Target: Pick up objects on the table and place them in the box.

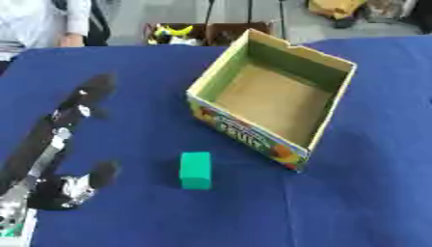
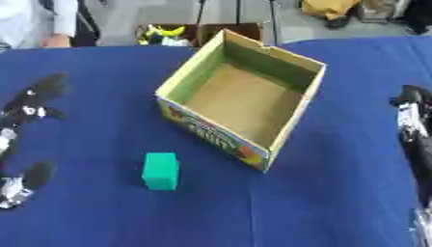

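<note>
Over on the left, the robot's left hand [image 1: 63, 144] hovers above the blue surface [image 1: 127, 72]. Its fingers stretch out straight, away from the robot, and the thumb sticks out to the side. It holds nothing. It is spread open.

Next comes the green block [image 1: 195, 170]. It sits on the blue cloth all by itself, a little to the right of the left hand and just in front of the box. It looks like a small brick with flat sides. Nothing touches it.

Then there is the box [image 1: 333, 113], made of cardboard, with bright fruit pictures on its front wall. It sits turned at a slant, with its front wall facing the block. I see nothing inside it.

Far on the right edge, the right hand [image 2: 411, 108] only shows as a dark shape. I cannot tell if its fingers are spread or curled.

I think the job now is to grab the block. The left hand is closer, so it should go. It should come down with the thumb on one flat side and the fingers on the other. Then it should lift the block high enough to clear the near wall, and let go over the middle of the box.
</note>
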Robot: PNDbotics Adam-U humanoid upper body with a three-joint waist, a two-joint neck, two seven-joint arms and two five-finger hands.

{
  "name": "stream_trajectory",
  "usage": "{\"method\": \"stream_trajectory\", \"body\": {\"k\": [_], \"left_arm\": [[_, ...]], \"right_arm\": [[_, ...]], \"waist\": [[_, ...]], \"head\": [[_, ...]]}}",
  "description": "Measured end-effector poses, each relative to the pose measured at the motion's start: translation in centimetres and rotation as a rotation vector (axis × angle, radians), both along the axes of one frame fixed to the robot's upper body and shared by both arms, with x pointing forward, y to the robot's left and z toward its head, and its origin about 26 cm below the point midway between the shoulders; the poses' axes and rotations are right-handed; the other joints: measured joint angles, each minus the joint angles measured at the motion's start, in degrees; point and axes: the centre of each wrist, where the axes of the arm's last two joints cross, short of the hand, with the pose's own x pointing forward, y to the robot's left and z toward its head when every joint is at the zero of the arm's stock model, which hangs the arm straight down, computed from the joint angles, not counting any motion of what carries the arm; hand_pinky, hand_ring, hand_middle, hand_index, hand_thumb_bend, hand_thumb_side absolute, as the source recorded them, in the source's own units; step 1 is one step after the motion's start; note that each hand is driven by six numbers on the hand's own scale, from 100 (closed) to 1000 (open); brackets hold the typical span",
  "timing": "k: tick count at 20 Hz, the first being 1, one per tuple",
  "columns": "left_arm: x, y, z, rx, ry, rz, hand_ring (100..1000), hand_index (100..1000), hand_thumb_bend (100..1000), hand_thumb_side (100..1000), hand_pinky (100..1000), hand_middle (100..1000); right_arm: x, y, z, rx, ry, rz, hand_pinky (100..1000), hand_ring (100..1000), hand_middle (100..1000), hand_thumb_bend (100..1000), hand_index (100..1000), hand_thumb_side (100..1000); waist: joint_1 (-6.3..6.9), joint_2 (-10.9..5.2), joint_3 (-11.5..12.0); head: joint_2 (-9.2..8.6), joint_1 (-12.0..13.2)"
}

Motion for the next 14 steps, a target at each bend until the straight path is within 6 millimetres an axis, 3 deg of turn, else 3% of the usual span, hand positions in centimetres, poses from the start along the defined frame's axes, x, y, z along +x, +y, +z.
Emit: {"method": "stream_trajectory", "body": {"k": [3,14], "left_arm": [[0.01,-0.14,-0.01,0.038,0.026,-0.009,865,953,504,1000,643,904],[0.01,0.0,0.22,0.139,0.08,0.027,806,1000,507,1000,633,909]], "right_arm": [[0.0,0.0,0.0,0.0,0.0,0.0,827,865,651,100,823,723],[-0.01,-0.01,-0.03,-0.001,0.004,0.001,827,866,651,100,823,722]], "waist": [[0.0,0.01,-0.04],[0.18,0.01,-0.25]], "head": [[0.0,0.07],[-0.43,0.15]]}}
